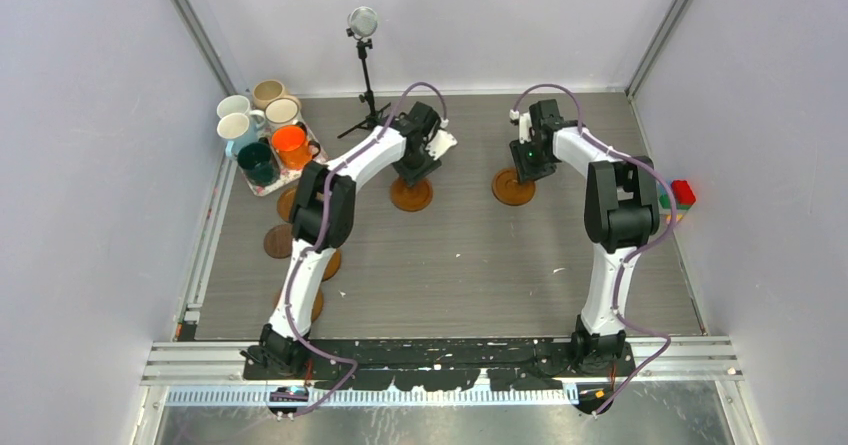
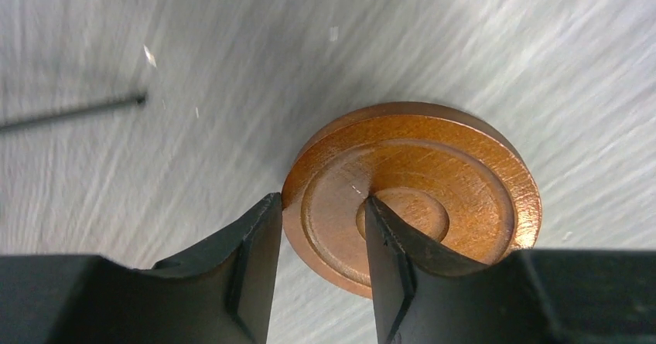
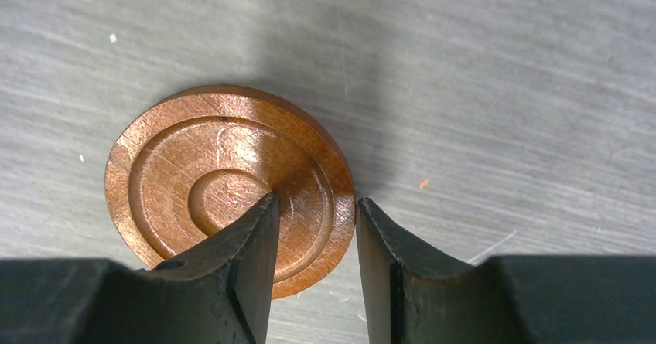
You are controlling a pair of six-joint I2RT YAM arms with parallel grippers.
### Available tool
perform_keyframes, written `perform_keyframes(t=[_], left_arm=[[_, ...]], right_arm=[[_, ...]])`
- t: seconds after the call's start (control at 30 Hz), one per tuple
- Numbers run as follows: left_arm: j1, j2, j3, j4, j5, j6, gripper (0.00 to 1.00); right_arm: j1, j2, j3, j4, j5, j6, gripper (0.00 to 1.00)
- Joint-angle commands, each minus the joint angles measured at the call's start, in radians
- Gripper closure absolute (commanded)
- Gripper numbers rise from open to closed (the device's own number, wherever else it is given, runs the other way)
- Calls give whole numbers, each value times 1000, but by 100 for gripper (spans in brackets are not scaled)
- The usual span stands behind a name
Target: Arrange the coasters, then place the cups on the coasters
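Observation:
Two brown ringed coasters lie on the grey table at the far middle. My left gripper [image 2: 321,199] stands over the left coaster [image 2: 433,189], shut on its near-left rim, one finger outside the edge and one in the central recess. My right gripper [image 3: 316,197] is shut on the right rim of the other coaster [image 3: 201,182] in the same way. From above, the left gripper [image 1: 413,175] covers part of its coaster [image 1: 411,197], as the right gripper [image 1: 528,163] does with its coaster [image 1: 513,189]. Several cups [image 1: 293,145] stand together at the far left. More coasters [image 1: 279,241] lie below them.
The cups stand on a floral tray [image 1: 262,189] by the left wall. A microphone stand [image 1: 366,75] rises at the back, just left of my left gripper. Red and green blocks [image 1: 682,193] lie by the right wall. My left arm hides part of some loose coasters.

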Motion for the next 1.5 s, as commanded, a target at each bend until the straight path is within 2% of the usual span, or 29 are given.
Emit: perform_keyframes(t=[0.0, 0.2, 0.5, 0.7, 0.87, 1.17, 1.3, 1.47], left_arm=[[-22, 104, 155, 9, 71, -63, 57], [-39, 240, 388, -13, 88, -104, 56], [-42, 304, 464, 112, 97, -167, 55], [-42, 337, 520, 120, 98, -178, 52], [-42, 285, 499, 114, 96, -180, 43], [-43, 85, 363, 77, 141, -205, 29], [-42, 18, 302, 61, 160, -203, 26], [-41, 41, 336, 52, 153, -204, 26]], right_arm=[[2, 77, 86, -1, -14, 41, 56], [2, 164, 191, -16, 1, 59, 56], [2, 195, 230, -30, -56, 58, 56], [2, 175, 231, -47, -65, 59, 55], [2, 136, 274, -63, -65, 76, 54], [2, 149, 402, -102, -75, 111, 53], [2, 143, 411, -110, -87, 117, 52], [2, 94, 381, -123, -114, 121, 51]])
